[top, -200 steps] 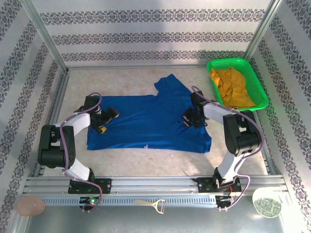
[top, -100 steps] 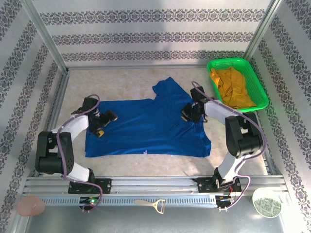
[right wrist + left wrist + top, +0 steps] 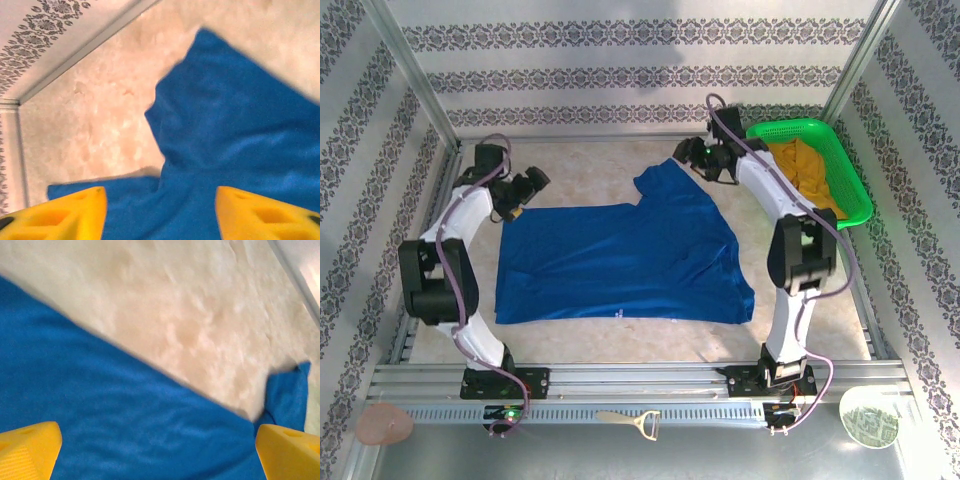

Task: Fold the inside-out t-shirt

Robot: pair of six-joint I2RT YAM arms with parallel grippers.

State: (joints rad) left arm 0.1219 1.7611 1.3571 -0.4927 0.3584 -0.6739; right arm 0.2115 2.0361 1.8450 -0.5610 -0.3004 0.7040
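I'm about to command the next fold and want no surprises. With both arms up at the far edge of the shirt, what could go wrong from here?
1. The t-shirt lies with one sleeve sticking out toward the back, so a fold from here may come out lopsided.
2. The right arm reaches right beside the green basket; a wide swing might clip it.

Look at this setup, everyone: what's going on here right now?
Two robot arms are working on a blue t-shirt that lies spread on the table. The left gripper hangs open at the shirt's far left corner, and the right gripper hangs open by the far sleeve. Neither holds anything. A yellow garment sits in the green basket at the far right.
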